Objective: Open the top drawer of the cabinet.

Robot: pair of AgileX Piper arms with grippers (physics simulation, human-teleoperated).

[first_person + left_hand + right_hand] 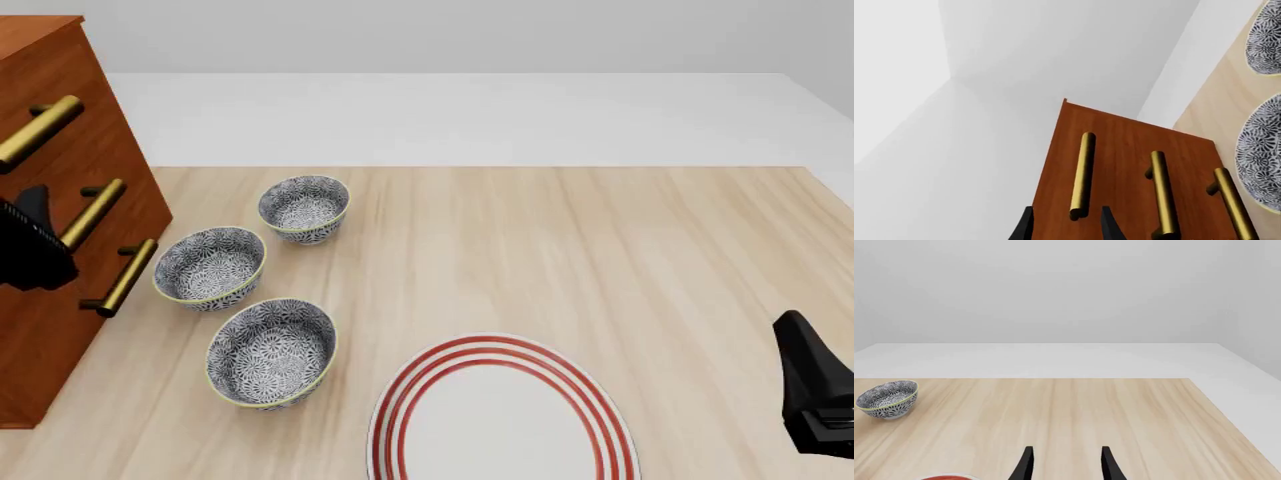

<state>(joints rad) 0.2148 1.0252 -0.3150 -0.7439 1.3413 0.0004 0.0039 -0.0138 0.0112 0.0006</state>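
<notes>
The cabinet (54,320) stands at the table's left edge, reddish-brown, with three brass bar handles on its front. The top drawer (96,112) carries the uppermost handle (38,130); its front looks flush with the others. In the left wrist view the cabinet (1121,140) fills the middle, and one end of the top handle (1083,172) lies between the two black fingers of my left gripper (1066,227), which is open. My left gripper (30,240) is right in front of the cabinet. My right gripper (811,395) (1066,467) is open and empty, low at the right.
Three patterned bowls (304,208) (210,267) (272,350) stand close to the cabinet's front. A red-ringed white plate (501,415) lies at the near middle. The two lower handles (91,213) (127,278) sit below the top one. One bowl (887,399) shows in the right wrist view.
</notes>
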